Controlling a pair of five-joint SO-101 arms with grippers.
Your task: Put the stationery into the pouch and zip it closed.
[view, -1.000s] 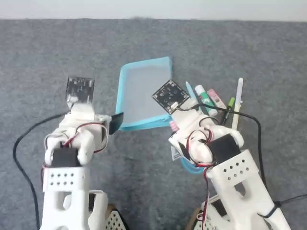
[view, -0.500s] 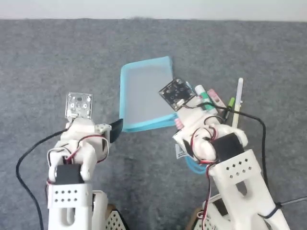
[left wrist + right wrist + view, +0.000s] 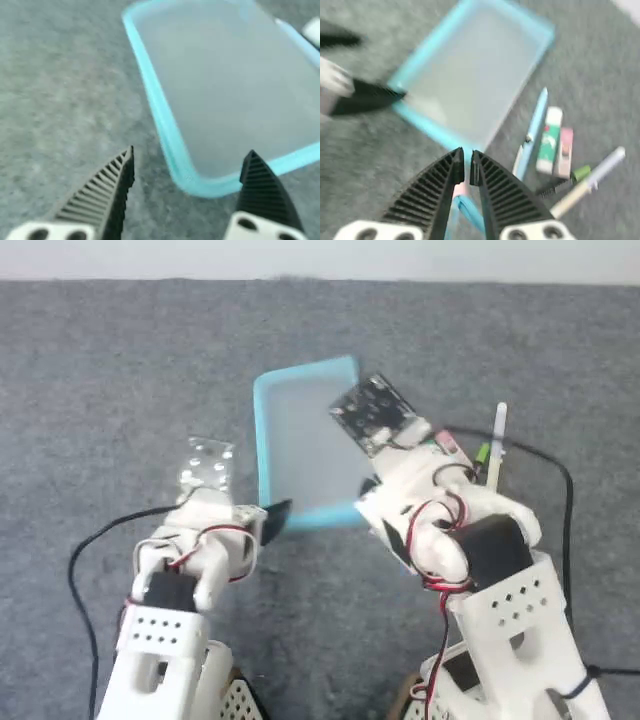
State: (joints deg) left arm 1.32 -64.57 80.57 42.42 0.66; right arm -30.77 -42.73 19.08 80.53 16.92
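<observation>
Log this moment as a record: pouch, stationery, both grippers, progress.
pouch: flat on the grey table, seems empty
stationery: pens and small items on the table beside the pouch, outside it
left gripper: open, fingers either side of the pouch's near corner
right gripper: shut, over the pouch's near edge; a pink piece sits beneath it, hold unclear
progress: nothing packed yet

The pouch (image 3: 305, 450) is pale grey with a bright blue edge, the table (image 3: 120, 360) speckled grey, one pen (image 3: 532, 130) blue.
</observation>
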